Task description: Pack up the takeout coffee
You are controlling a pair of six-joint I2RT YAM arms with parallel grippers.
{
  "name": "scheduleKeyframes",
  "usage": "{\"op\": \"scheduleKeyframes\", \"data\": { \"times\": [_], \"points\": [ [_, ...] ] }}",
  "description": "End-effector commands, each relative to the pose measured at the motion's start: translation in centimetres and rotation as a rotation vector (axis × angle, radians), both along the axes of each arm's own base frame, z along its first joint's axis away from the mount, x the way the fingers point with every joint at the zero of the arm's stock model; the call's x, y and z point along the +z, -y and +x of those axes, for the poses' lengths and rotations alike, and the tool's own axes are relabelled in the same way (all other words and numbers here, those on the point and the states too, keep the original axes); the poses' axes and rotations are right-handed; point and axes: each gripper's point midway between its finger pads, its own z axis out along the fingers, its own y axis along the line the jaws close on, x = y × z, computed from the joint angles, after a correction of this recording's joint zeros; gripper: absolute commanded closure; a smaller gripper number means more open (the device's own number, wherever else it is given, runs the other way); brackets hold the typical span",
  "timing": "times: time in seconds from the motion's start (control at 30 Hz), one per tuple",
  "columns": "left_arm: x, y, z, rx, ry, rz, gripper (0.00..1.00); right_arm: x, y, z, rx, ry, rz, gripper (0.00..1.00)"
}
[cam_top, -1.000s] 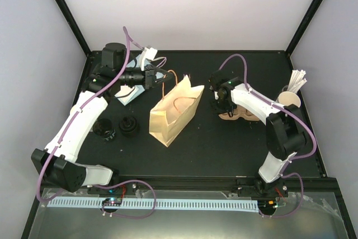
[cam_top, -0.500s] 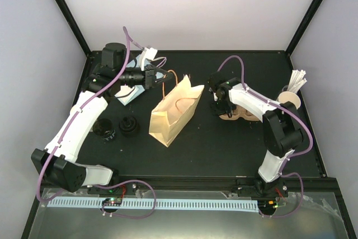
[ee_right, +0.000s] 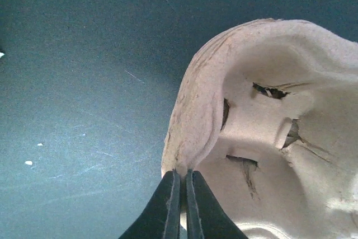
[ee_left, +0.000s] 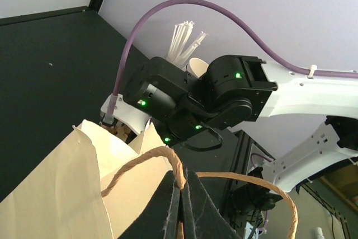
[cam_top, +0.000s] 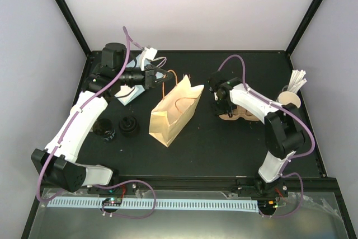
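Left pincer [ee_left: 180, 180]: is clamping shut on the twine handle [ee_left: 142, 166] of the paper bag [cam_top: 173, 115], at the bag's 11 o'clock corner. Judged purpose: it is lifting the handle so that the mouth is gaping for loading.

Paper bag: is standing at mid-bench, leaning, with its mouth facing 1 o'clock, toward the right arm.

Right pincer [ee_right: 183, 176]: is closing its fingers on the thin rim of the pulp carrier [ee_right: 263, 110], at that carrier's 9 o'clock edge. The rim is the only slim part that it can take.

Pulp carrier: is lying flat on the bench [cam_top: 224, 149] at 3 o'clock of the bag. The one well in wrist view is showing empty.

Takeout coffee: is not showing as a single cup in any view. The right arm is covering part of the carrier, so I cannot tell where it is sitting.

Other stock: the stack of cups [cam_top: 290, 99] with white sticks is standing at 3 o'clock of the carrier. The black lids [cam_top: 128, 125] are lying at 9 o'clock of the bag.

Risk, as judged: the pulp rim may be tearing under a one-edge lift.
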Motion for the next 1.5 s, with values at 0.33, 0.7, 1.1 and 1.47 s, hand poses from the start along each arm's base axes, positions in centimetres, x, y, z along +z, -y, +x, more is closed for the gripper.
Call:
{"op": "scheduleKeyframes", "data": {
  "times": [0.33, 0.7, 1.1, 1.47],
  "points": [
    [1.1, -0.2, -0.3, 0.000, 0.025, -0.018, 0.98, 4.9, 0.5, 0.9, -0.048, 0.135, 0.020, 0.99],
    [1.2, -0.2, -0.3, -0.001, 0.026, -0.020, 0.98, 8.4, 1.9, 1.4, -0.103, 0.241, -0.003, 0.99],
    [1.3, -0.2, -0.5, -0.002, 0.028, -0.022, 0.98, 13.7, 4.3, 1.9, -0.196, 0.390, -0.056, 0.99],
    [1.2, -0.6, 0.0, 0.038, 0.032, -0.012, 0.98, 20.1, 4.0, 3.0, -0.189, 0.486, -0.029, 0.99]
  ]
}}
